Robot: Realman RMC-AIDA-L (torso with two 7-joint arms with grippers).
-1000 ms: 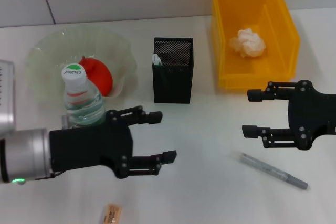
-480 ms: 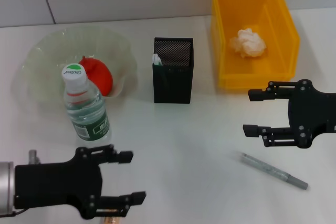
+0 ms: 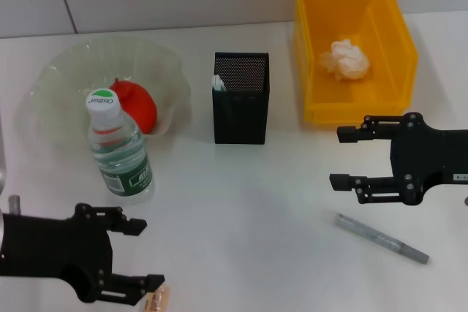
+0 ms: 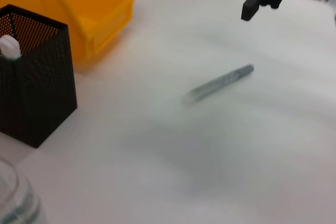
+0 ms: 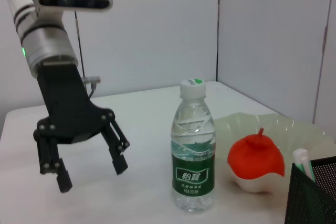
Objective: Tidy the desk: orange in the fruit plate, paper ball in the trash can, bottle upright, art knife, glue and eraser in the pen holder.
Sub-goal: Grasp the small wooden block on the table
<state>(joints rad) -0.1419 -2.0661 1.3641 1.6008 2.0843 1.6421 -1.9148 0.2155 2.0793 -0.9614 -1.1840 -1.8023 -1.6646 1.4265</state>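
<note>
Two tools are seen above the white surface (image 3: 241, 210). At far left, the left tool (image 3: 139, 253) is held low with fingers spread, empty, the eraser (image 3: 158, 299) just beside its lower finger. The bottle (image 3: 117, 150) is stood upright before the plate (image 3: 69, 85), in which the orange (image 3: 136, 104) is lodged. The holder (image 3: 240, 98) is placed centrally. The ball (image 3: 345, 59) is contained in the can (image 3: 398, 34). The right tool (image 3: 340, 157) is held open, empty, above a grey pen (image 3: 382, 238).
</note>
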